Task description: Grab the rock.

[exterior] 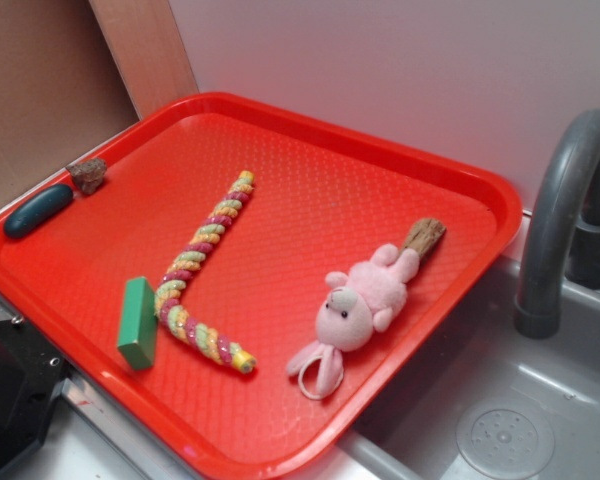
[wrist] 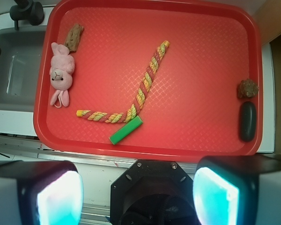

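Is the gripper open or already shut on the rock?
Open: the gripper fingers sit wide apart, empty, outside the tray; the rock lies untouched.

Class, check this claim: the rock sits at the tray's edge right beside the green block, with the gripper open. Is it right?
One error: the rock sits beside the dark teal oblong, not the green block, as the exterior view shows. The gripper is indeed open.

Red tray (exterior: pixel 330 210), bent rope toy (exterior: pixel 202 265), green block (exterior: pixel 137 322), pink plush bunny (exterior: pixel 355 305) (beside brown stick (exterior: pixel 423 236)), teal oblong (exterior: pixel 38 210), grey faucet (exterior: pixel 560 220).

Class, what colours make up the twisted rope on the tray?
The rope is pink, yellow and green, clearest in the exterior view.
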Robot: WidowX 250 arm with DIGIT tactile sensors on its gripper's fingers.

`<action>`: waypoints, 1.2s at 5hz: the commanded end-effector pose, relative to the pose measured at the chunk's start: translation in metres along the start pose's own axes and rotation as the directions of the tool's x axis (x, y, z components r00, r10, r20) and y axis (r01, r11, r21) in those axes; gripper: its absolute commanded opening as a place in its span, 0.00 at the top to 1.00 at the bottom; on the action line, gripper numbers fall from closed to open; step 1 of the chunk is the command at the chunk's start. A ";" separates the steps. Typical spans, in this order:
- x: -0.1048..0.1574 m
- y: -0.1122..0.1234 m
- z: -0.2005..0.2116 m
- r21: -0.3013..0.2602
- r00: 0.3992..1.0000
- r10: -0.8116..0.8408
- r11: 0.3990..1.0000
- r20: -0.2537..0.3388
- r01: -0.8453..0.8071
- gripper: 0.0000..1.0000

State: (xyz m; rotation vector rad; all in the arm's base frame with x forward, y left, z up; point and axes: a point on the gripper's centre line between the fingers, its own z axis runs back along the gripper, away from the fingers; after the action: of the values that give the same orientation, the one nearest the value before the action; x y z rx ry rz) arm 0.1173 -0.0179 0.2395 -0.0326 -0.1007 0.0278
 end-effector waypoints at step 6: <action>0.057 0.144 -0.119 0.071 0.997 0.071 0.995 -0.032 -0.068 0.00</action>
State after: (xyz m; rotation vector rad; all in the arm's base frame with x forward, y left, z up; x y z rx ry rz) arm 0.1811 0.1201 0.1141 0.0227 -0.0276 0.1019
